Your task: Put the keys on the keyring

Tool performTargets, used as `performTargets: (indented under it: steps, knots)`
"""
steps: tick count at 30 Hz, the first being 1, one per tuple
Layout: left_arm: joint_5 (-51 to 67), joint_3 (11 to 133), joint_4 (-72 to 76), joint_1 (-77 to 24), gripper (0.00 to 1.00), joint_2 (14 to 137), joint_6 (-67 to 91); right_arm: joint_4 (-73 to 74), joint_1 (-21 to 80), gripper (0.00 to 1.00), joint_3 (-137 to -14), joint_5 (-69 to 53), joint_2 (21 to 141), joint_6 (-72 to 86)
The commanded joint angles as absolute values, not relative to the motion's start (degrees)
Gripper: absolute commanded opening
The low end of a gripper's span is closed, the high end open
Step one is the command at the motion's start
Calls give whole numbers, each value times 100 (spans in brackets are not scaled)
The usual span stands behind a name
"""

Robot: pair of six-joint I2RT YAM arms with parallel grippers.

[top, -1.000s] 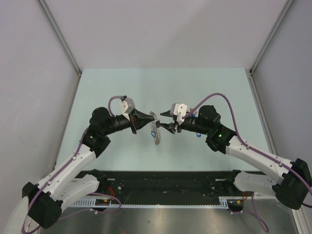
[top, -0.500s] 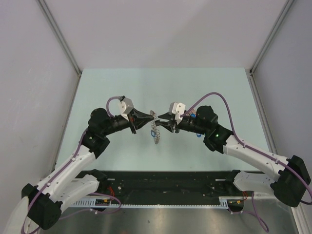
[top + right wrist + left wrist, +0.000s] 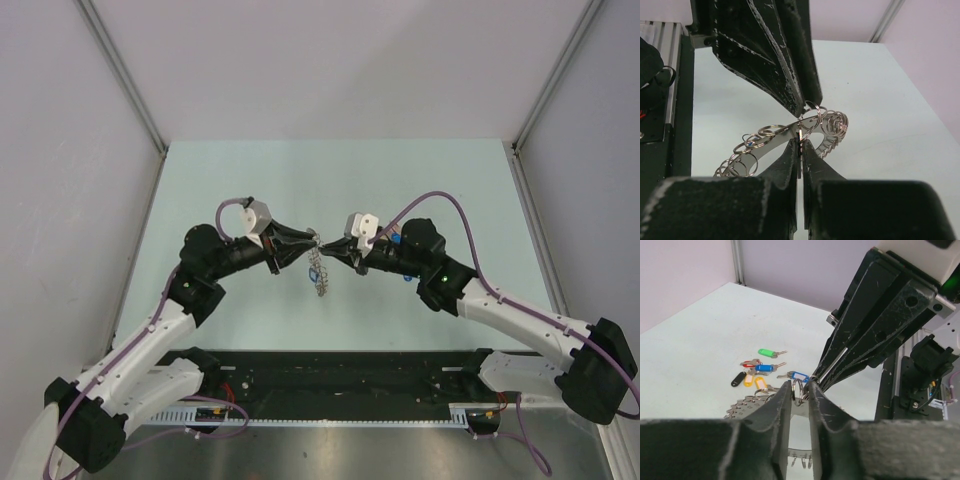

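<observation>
The keyring (image 3: 319, 277), a flat grey ring fringed with small split rings, hangs in the air between both arms. My right gripper (image 3: 800, 141) is shut on its flat edge (image 3: 778, 136). From the other side my left gripper (image 3: 799, 385) meets it. Its jaws stand slightly open, with a small split ring (image 3: 798, 390) between them. Loose keys lie on the table beyond: green (image 3: 767, 352), blue (image 3: 764, 368), red (image 3: 747, 362), black (image 3: 738, 379) and yellow (image 3: 760, 384). One blue-tagged key (image 3: 799, 376) shows close to the ring.
The pale green table (image 3: 250, 180) is walled by grey panels on the left, back and right. A black rail (image 3: 340, 385) with the arm bases and cables runs along the near edge. In the top view the right arm (image 3: 440, 275) covers most of the loose keys.
My right gripper has moved left and shut on the keyring's edge. My left gripper's jaws, shut a second ago, have parted a little.
</observation>
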State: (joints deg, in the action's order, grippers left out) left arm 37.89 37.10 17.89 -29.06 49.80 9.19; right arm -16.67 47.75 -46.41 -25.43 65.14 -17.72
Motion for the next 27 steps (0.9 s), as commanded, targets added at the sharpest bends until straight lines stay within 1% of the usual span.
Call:
performTargets:
  steps: [1,2,3,7,8,12,14,18,19,21,24,27]
  knots:
    - [3885,4069,1323,-2857,29,4896,529,-1767,4808,0,-4641,-2540,6337,-2178]
    - [3893,4148,1110,-2839,34,4904,379,-1688,4808,0,-4641,-2505,6302,-2258]
    - [3911,4322,907,-2830,35,4930,126,-1644,4808,0,-4641,-2496,6232,-2337]
    - [4358,4754,-156,-2690,40,5123,-456,-1337,4808,0,-4693,-2435,6091,-2732]
    - [4638,4859,-367,-2663,42,5202,-605,-1249,4808,0,-4719,-2452,6073,-2794]
    - [5220,5561,-1675,-2654,46,5799,-1589,-731,4843,0,-4983,-2470,6108,-3120]
    - [5361,5843,-2028,-2654,49,5941,-2045,-519,4869,0,-5053,-2443,6117,-3242]
    - [5527,6205,-2845,-2646,50,6283,-2680,-404,4904,0,-5124,-2417,6143,-3278]
    - [5546,6257,-2926,-2663,49,6328,-2742,-396,4913,0,-5141,-2391,6144,-3278]
    - [5581,6267,-2971,-2681,48,6363,-2839,-396,4913,0,-5150,-2382,6152,-3278]
    - [5345,6214,-2953,-2865,42,6416,-2892,-396,4939,0,-5159,-2382,6161,-3270]
    - [5195,6144,-2839,-3006,41,6451,-2865,-378,4957,0,-5168,-2382,6170,-3261]
